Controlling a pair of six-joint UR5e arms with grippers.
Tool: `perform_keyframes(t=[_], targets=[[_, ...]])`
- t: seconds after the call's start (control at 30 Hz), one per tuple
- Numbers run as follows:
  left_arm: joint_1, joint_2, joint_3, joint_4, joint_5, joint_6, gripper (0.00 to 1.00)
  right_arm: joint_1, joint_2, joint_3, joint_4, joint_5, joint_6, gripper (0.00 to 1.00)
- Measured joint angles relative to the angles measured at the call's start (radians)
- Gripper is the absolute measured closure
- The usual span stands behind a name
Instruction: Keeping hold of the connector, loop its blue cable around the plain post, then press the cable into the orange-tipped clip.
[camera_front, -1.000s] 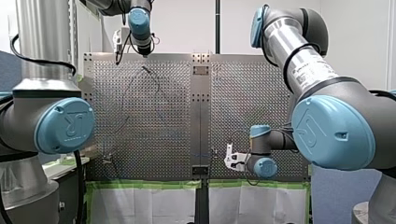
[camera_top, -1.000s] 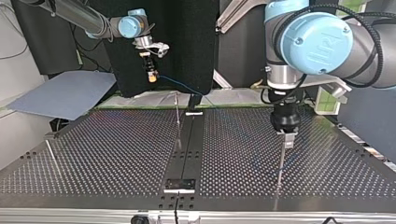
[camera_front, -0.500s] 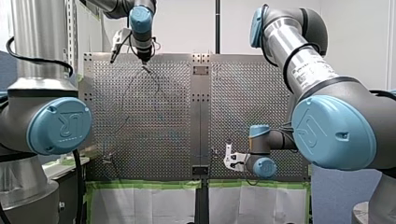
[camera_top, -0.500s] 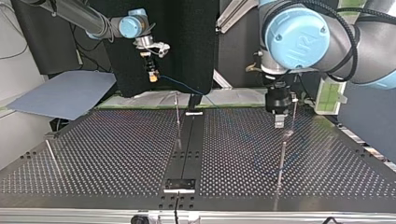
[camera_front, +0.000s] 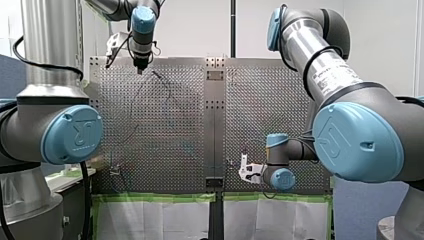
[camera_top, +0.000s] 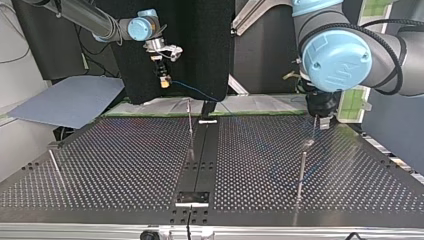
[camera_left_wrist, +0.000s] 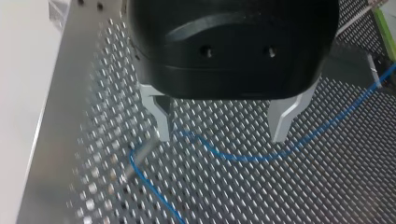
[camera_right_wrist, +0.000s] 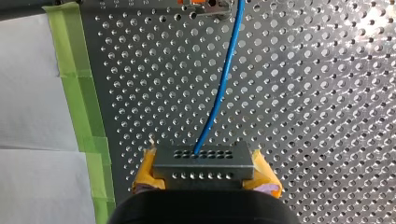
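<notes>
You've got the connector (camera_right_wrist: 204, 161), a grey metal block with two rows of holes, pinched between the yellow pads (camera_right_wrist: 145, 170) of the right end effector (camera_right_wrist: 205, 174). Its blue cable (camera_right_wrist: 219, 88) runs straight ahead to just beside the orange-tipped clip (camera_right_wrist: 205, 3). In the left wrist view it snakes flat over the tabletop (camera_left_wrist: 280, 196) up to the plain post (camera_left_wrist: 140, 151), too blurry to say if it's wrapped.

Slack blue cable (camera_left_wrist: 243, 157) crosses the counter (camera_left_wrist: 280, 200) under my left end effector (camera_left_wrist: 223, 135), whose spread fingers leave a gap; a metal post (camera_left_wrist: 140, 152) stands just beside one. More cable hangs in the air from the connector (camera_right_wrist: 204, 161) clamped in my right end effector (camera_right_wrist: 204, 175).
</notes>
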Motion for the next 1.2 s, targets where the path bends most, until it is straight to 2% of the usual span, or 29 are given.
perform_keyframes(t=[0.17, 0.4, 0.77, 1.0, 1.2], targets=[[0.011, 0.001, 0.000, -0.034, -0.020, -0.008, 0.00, 0.001, 0.000, 0.000, 0.001, 0.000, 0.000, 1.00], [0.012, 0.006, 0.000, -0.038, -0.027, -0.004, 0.00, 0.002, 0.000, 0.000, 0.003, 0.000, -0.001, 1.00], [0.012, 0.058, 0.013, 0.009, -0.033, 0.076, 0.00, 0.003, 0.000, 0.000, 0.004, 0.000, 0.000, 1.00], [0.010, 0.069, 0.027, 0.015, -0.076, 0.108, 0.00, 0.003, 0.000, 0.000, 0.005, 0.000, 0.000, 1.00], [0.009, 0.069, 0.027, 0.015, -0.081, 0.115, 0.00, 0.003, 0.000, 0.000, 0.007, 0.000, -0.001, 1.00]])
